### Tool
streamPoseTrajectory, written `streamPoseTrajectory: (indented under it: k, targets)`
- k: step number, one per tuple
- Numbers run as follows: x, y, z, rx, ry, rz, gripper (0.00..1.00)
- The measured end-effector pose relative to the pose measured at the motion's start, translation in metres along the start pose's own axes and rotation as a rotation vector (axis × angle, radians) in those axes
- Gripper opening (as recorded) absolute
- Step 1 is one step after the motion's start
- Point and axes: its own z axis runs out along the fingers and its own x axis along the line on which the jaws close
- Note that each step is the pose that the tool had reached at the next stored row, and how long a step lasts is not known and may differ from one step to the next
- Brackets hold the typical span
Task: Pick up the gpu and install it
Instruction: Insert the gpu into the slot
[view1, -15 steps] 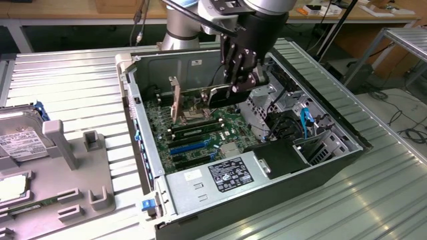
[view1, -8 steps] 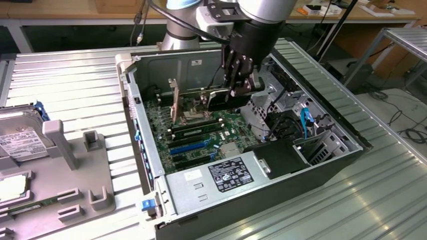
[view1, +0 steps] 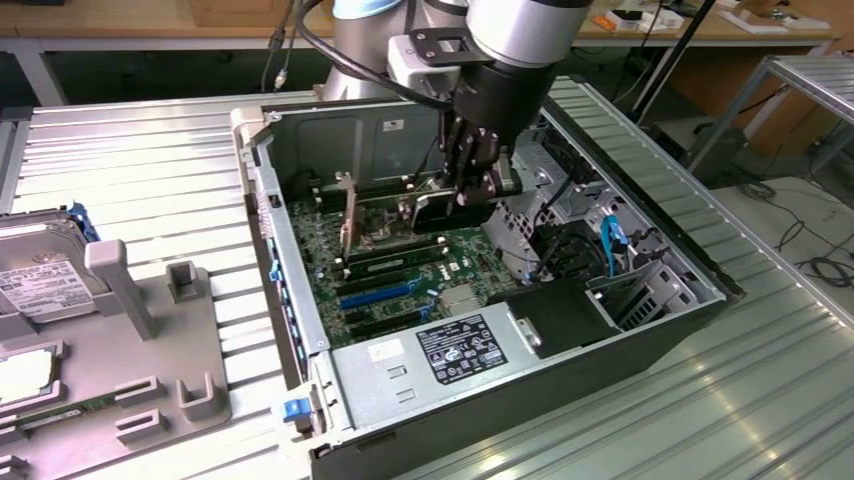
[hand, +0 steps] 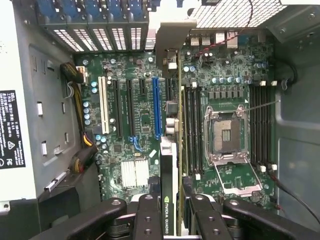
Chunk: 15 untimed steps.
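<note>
One gripper (hand: 172, 212), narrowly parted, clamps the gpu (hand: 170, 165) edge-on over the motherboard (hand: 135, 115) inside the case (view1: 641, 350).

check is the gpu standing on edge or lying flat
On edge: the gpu shows as a thin strip over the motherboard, held in the gripper. Seated in its slot: cannot tell.

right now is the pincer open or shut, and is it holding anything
Pincer: closed on the gpu, holding it edge-on over the motherboard.
</note>
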Motion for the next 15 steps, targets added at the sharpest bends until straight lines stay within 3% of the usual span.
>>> streamPoseTrajectory:
  k: [2,3,4,11,15]
  targets:
    - [0.000,0.0000,0.0003,-0.0025,0.0011,0.000,0.27]
    - [0.000,-0.0001,0.0004,-0.0185,0.0057,0.002,0.27]
    - [0.000,-0.0001,0.0030,-0.0288,0.0077,0.003,0.27]
    - [0.002,0.0002,0.0196,-0.0293,0.0078,-0.001,0.27]
    - [0.003,0.0006,0.0273,-0.0344,0.0084,-0.049,0.27]
